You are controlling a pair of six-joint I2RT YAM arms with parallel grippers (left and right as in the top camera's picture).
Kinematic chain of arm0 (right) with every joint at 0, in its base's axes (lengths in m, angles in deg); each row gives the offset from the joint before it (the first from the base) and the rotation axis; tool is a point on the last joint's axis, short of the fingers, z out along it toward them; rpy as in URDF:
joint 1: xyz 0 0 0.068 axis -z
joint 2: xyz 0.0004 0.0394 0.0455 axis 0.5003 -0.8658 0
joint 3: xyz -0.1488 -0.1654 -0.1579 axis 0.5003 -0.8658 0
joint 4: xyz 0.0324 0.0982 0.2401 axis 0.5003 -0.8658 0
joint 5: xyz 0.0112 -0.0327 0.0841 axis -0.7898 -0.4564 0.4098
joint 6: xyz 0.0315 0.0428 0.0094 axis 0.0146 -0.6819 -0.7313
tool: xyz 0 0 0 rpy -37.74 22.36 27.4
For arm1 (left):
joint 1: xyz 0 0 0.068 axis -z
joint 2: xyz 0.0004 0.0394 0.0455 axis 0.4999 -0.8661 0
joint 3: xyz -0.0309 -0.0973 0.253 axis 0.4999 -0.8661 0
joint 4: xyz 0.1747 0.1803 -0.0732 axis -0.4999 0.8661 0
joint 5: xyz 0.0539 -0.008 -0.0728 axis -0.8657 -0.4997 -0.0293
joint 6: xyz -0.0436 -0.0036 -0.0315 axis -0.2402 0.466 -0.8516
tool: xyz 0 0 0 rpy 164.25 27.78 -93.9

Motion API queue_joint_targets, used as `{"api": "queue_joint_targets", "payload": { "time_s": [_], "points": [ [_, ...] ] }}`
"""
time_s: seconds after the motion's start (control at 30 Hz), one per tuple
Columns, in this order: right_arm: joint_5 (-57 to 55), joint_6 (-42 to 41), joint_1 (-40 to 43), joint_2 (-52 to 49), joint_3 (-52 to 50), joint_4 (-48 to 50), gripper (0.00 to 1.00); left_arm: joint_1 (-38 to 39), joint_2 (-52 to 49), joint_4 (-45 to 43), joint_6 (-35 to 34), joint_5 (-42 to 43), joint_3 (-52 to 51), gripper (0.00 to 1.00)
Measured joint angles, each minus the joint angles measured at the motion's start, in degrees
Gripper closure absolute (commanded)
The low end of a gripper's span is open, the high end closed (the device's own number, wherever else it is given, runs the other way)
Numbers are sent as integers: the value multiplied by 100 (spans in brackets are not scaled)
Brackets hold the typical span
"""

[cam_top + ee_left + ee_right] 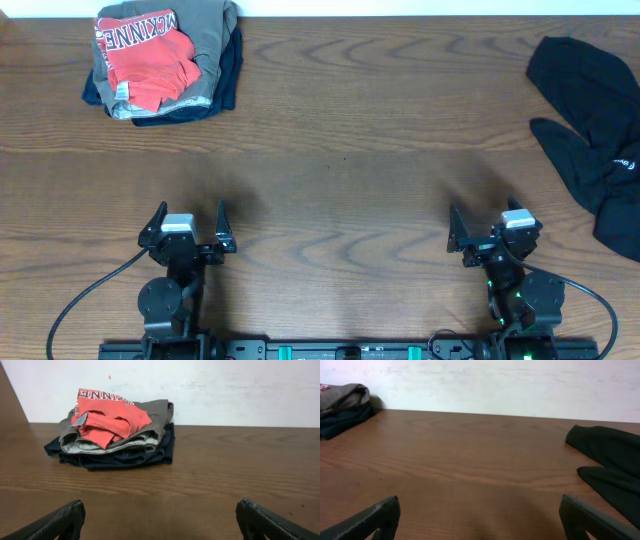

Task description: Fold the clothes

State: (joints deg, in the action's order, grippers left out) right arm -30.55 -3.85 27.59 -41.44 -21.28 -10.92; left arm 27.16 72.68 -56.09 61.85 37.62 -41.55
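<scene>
Overhead, the black top (590, 130) runs off the right edge; left claw (190, 215) and right claw (482, 216) spread.

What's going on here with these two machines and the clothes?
Two robot arms sit at the near edge of a wooden table, set to fold clothes. Neither the left arm nor the right arm holds anything; both sets of jaws stand open above bare wood. A black top lies crumpled at the far right edge, nearer the right arm, not yet folded. At the far left corner is a pile of folded garments with a red shirt on top.
</scene>
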Motion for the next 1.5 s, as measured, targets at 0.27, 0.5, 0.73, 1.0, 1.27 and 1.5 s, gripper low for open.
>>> {"api": "queue_joint_targets", "payload": {
  "time_s": [0.27,0.5,0.73,1.0,1.27,1.5],
  "points": [
    [0,0,0,0,0,0,1,0,0,0,0,0,0,2],
    [-271,133,0,0,0,-26,1,0,0,0,0,0,0,2],
    [-516,192,0,0,0,-20,1,0,0,0,-2,0,0,2],
    [-601,197,0,0,0,37,1,0,0,0,0,0,0,2],
    [-501,197,0,0,0,448,1,0,0,0,-2,0,0,2],
    [-396,197,0,0,0,636,1,0,0,-2,-28,0,2,2]
  ]
}}
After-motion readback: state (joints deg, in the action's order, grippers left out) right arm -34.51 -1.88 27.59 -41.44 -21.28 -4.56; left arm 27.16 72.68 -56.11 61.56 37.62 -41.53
